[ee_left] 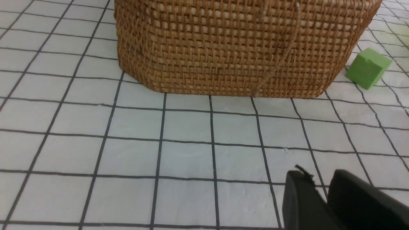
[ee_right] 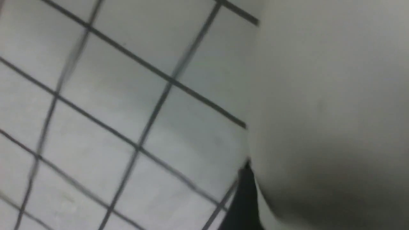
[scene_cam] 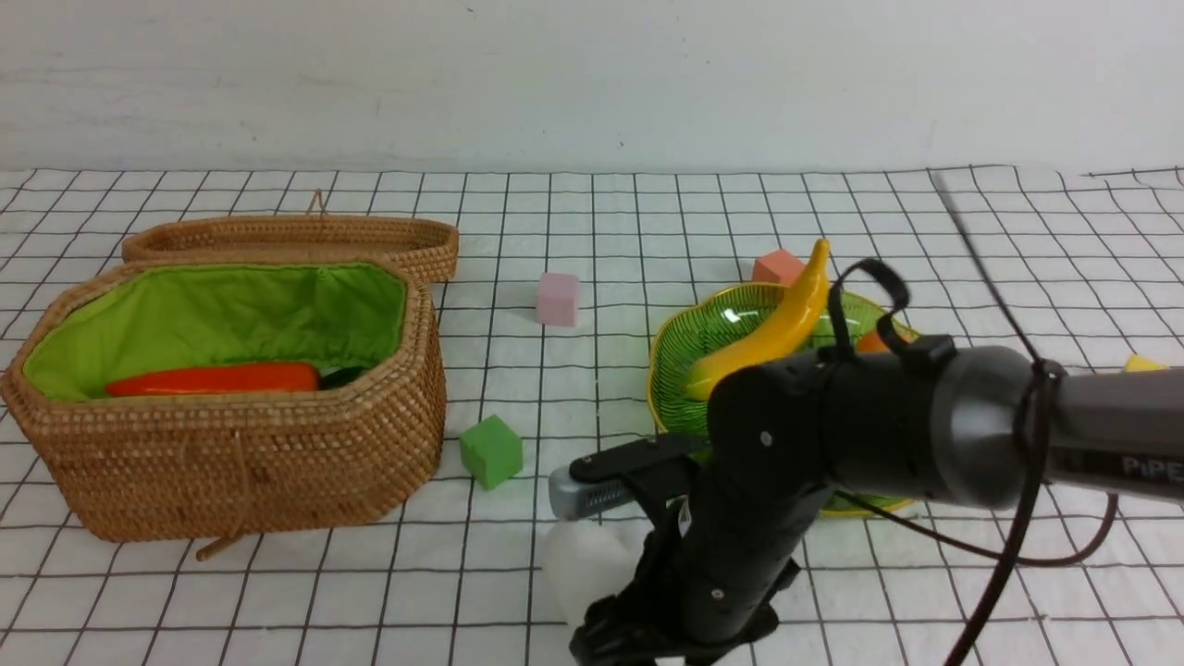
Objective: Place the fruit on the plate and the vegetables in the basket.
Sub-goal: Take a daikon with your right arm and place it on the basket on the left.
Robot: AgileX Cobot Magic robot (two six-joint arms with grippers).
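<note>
Gridded white tabletop (scene_cam: 481, 592), white radish (scene_cam: 585, 566) beside the right claw (scene_cam: 592, 564).

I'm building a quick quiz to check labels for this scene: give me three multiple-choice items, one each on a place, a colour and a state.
1. Where is the toy carrot?
A) on the glass dish
B) in the wicker basket
C) on the flat lid

2. What colour is the basket's lining?
A) bright green
B) red
C) blue

3. How does the wicker basket stand?
A) on its side
B) upside down
C) upright, uncovered

Key:
1 B: its orange-red body shows inside the rim.
2 A: green fabric lines the walls.
3 C: its mouth faces up, the lid behind it.
</note>
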